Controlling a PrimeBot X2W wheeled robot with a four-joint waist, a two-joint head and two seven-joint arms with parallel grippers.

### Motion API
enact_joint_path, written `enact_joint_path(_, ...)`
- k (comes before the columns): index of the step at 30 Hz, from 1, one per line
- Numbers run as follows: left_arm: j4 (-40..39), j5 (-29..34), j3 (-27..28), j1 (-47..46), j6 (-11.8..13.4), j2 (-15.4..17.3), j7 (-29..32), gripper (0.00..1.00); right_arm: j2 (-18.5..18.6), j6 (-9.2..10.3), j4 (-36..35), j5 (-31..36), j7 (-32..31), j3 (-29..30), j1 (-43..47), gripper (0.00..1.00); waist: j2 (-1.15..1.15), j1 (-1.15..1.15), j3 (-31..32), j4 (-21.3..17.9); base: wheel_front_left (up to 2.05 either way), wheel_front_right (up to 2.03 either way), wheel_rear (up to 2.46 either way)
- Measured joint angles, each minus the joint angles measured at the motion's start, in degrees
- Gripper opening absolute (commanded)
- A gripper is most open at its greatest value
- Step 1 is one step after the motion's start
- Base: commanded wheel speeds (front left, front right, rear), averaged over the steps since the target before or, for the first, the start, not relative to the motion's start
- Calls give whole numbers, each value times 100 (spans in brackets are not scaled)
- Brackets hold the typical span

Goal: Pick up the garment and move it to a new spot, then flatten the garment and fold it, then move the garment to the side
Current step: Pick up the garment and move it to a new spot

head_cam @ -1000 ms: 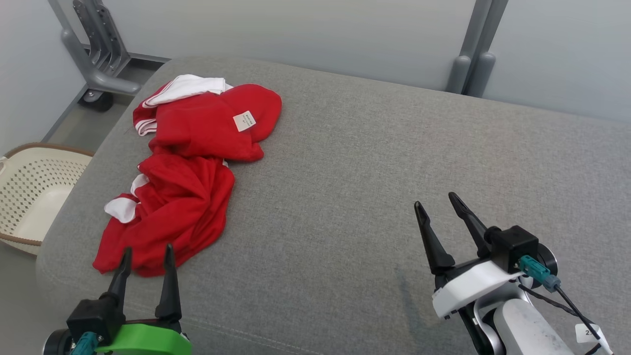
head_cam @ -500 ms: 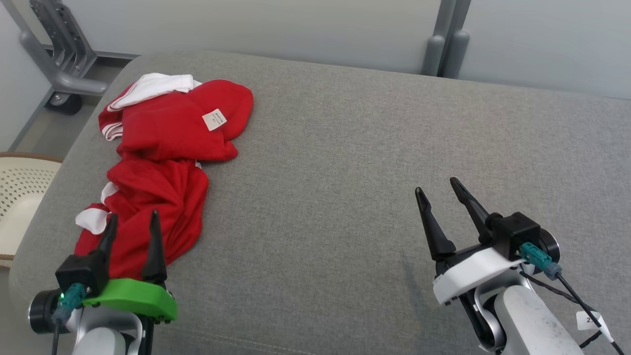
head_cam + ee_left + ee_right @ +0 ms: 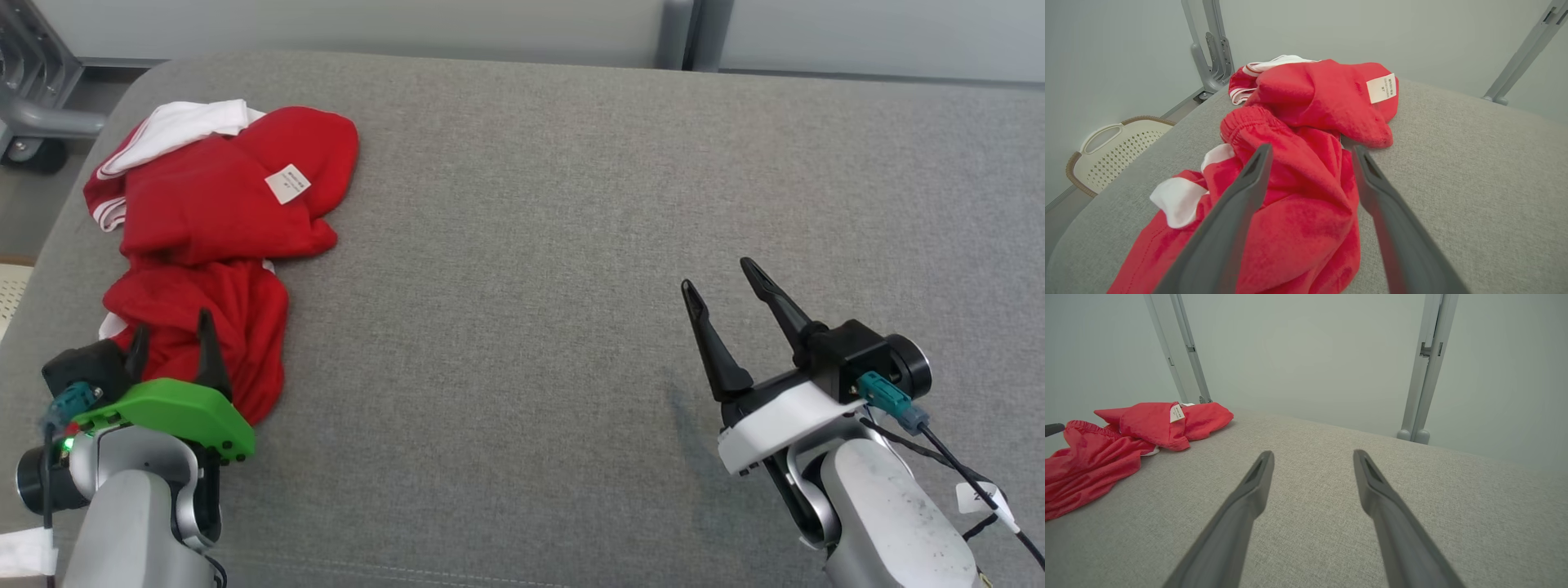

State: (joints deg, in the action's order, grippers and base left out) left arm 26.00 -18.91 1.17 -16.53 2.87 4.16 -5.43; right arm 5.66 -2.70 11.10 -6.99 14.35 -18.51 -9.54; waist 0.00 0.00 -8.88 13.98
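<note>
My left gripper, fingers spread, hangs over the near end of the crumpled red-and-white cloth garment by the grey upholstered cushion's left edge. My right gripper gapes empty, well apart. Pinching one thin fold could let the garment slip.

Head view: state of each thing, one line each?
Red garment with white trim: crumpled, unfolded, at the grey fabric cushion's left end.
Left gripper: open, fingers over the garment's near end, not closed on it.
Right gripper: open, empty, over bare cushion.
Cream perforated basket: upright on the floor.
</note>
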Motion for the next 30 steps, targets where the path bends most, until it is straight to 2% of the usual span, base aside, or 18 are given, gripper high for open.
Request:
enact_joint_path(15, 1127, -27, 180, -913, 267, -73, 293, 100, 119, -83, -3, 43, 7, -36, -322, 100, 0, 0, -513, -264, 0, 0, 0)
enact_joint_path(30, 2140, -13, 276, -1206, 319, -118, 421, 100, 138, -101, 67, 51, 7, -53, -417, 100, 0, 0, -673, -320, 0, 0, 0)
